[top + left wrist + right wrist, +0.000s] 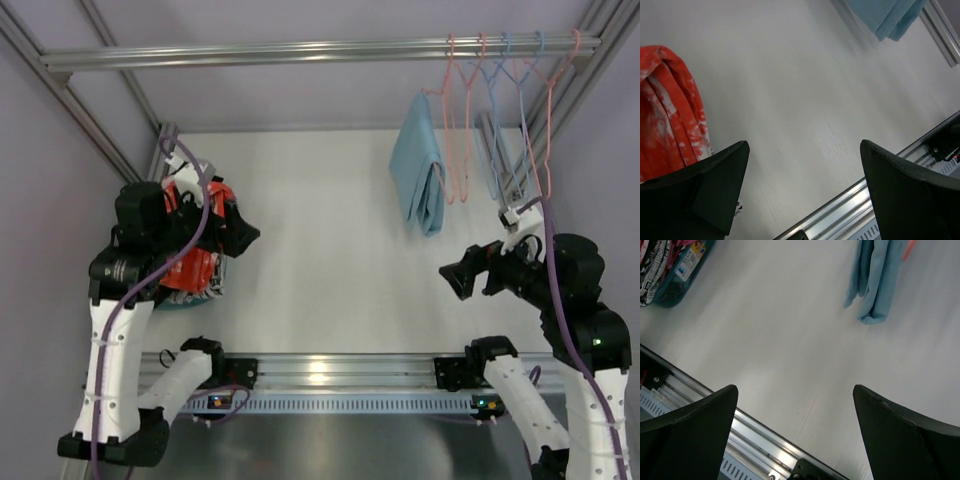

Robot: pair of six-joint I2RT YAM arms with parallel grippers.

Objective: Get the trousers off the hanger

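The orange-red trousers with white blotches (196, 266) lie in a pile at the left, under my left arm; they also show in the left wrist view (670, 110). The black trousers are out of view. A light blue folded garment (420, 165) hangs on a pink hanger (452, 120) from the rail; it also shows in the left wrist view (890, 17) and the right wrist view (875, 275). My left gripper (245, 232) (805, 145) is open and empty above the table. My right gripper (455, 275) (795, 387) is open and empty, below and right of the blue garment.
Several empty pink and blue hangers (515, 100) hang on the metal rail (300, 50) at the back right. A teal basket (675, 290) with patterned clothes sits at the left. An aluminium rail (330, 370) runs along the near table edge. Frame posts stand at both sides.
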